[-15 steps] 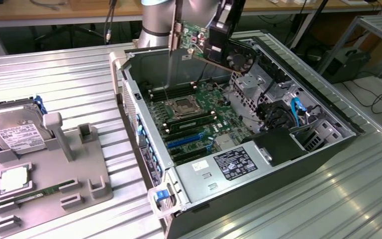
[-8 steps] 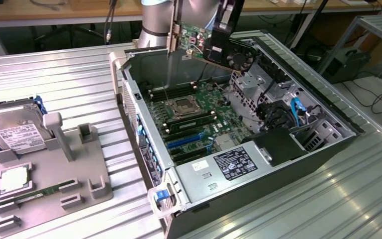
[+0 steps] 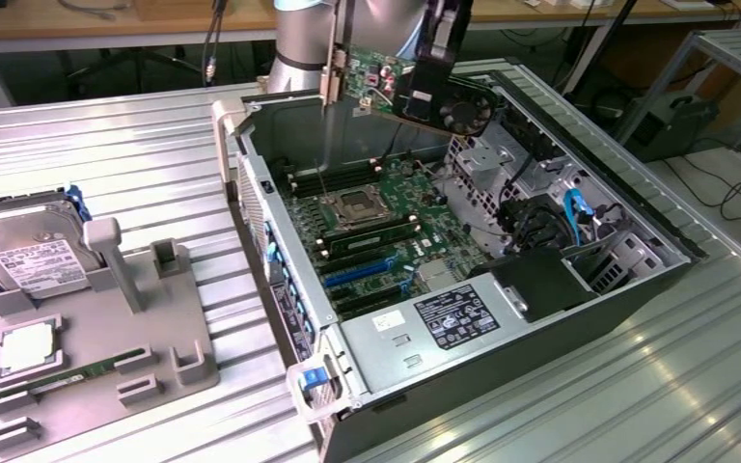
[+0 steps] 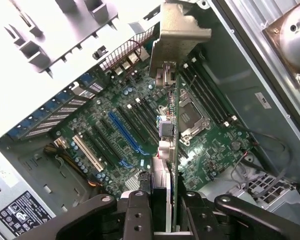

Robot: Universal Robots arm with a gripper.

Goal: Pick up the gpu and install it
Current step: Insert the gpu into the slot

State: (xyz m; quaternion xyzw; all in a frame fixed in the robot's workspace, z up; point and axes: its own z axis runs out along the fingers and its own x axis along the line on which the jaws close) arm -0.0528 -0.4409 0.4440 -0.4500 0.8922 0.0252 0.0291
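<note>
Green circuit-board gpu (image 3: 377, 72) with black round fan hangs at the exterior view's twelve o'clock above the open computer case (image 3: 500, 386), clamped by the black gripper (image 4: 164, 212). Wrist view shows it edge-on over the green motherboard (image 4: 115, 130), its held end hidden.

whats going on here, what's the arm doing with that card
The robot arm's gripper is shut on the gpu, holding it in the air above the open computer case. The card hangs over the motherboard and is not yet seated in any slot.
</note>
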